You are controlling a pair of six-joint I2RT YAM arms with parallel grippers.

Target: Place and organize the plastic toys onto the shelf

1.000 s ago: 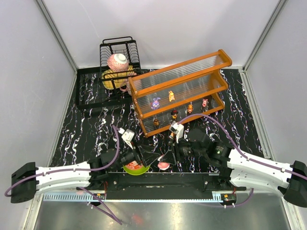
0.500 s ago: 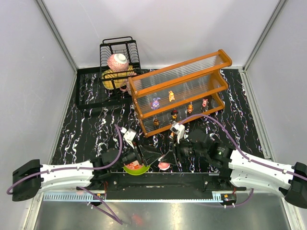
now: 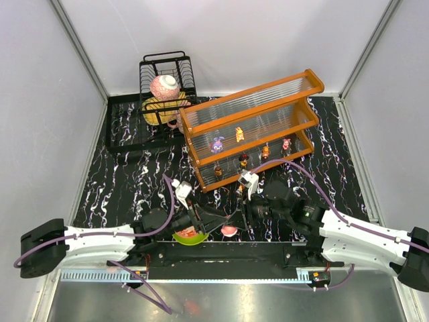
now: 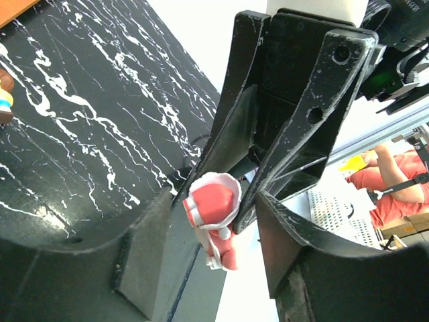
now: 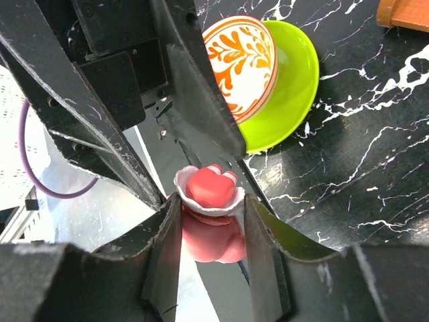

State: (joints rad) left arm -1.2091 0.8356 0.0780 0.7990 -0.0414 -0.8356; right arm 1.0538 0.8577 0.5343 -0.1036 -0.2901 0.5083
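Pink-and-white toy (image 5: 208, 194) hangs above the near edge of the bench (image 3: 134, 181), pinched between the fingers of the right hand (image 5: 211, 211), which press on its two sides, partly closed. The left hand (image 4: 216, 221) meets it from the opposite side, its fingers standing partly open on either side of the toy with a gap showing at each. Just left of the toy sits a green-rimmed bowl (image 5: 295, 87). Farther back stands the orange-framed shelf (image 3: 248, 124), with several small figurines (image 3: 217, 144) already on its tiers.
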